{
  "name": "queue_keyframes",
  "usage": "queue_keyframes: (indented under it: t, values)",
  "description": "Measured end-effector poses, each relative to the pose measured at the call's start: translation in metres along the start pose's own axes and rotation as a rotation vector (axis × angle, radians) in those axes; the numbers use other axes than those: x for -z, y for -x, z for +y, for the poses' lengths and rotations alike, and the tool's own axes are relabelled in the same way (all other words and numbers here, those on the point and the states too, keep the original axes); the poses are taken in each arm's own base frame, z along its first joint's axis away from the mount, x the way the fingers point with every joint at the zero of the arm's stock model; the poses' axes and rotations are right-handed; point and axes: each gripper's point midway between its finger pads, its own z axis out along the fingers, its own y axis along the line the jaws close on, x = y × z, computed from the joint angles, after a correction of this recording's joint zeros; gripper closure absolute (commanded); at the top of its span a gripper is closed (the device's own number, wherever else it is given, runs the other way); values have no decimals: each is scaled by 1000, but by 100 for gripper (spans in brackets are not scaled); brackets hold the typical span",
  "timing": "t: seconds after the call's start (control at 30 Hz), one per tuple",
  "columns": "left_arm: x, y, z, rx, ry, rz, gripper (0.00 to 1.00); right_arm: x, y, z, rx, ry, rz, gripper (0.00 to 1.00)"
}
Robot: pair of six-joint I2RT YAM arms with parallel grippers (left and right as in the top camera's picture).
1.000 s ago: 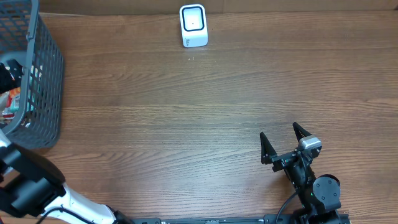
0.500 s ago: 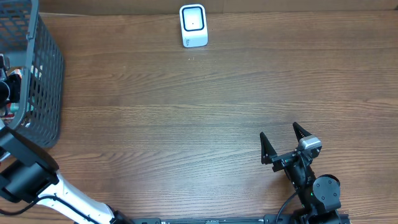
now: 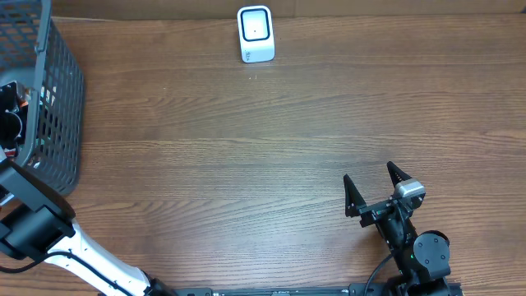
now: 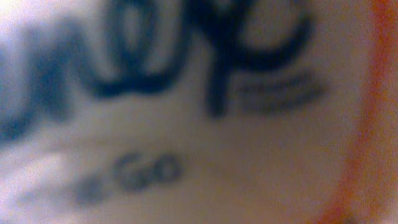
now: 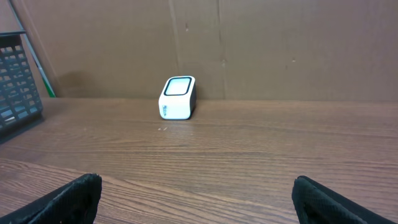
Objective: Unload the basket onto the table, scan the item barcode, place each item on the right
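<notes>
Since the earlier frame the left arm has swung further over the basket [image 3: 59, 99] at the table's left edge, and its left pincer [image 3: 11, 123] now sits lower among the contents; nothing else has shifted. From overhead, that pincer is half hidden by the basket wall, so I cannot tell whether it is released or clenched. The scanner [image 3: 256, 34] stands at the far edge of the table [image 3: 246, 156], well apart from the basket, window up, likely so that a barcode can be passed over it. The right pincer [image 3: 369, 173] is parked near the front edge, spread wide and holding nothing, out of the way. The left wrist view is filled by a blurred white packet [image 4: 186, 124] with dark lettering and an orange border, right against the lens: the item is in the basket, not lifted yet. The right wrist view shows its two fingertips [image 5: 81, 193] wide apart with bare table between them, looking towards the scanner.
</notes>
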Motion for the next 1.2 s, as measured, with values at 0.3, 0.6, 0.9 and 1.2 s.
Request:
queue_keyframes:
  t: [0.3,0.6,0.9,1.2]
  values:
    - [2,3,0,2,5,-8,64,0,0,0,0,0,0,0]
    - [38,28,-1,19,41,-99,64,0,0,0,0,0,0,0]
    - [200,83,-27,42,123,-468,65,0,0,0,0,0,0,0]
    - [287,67,-72,174,73,-614,68,0,0,0,0,0,0,0]
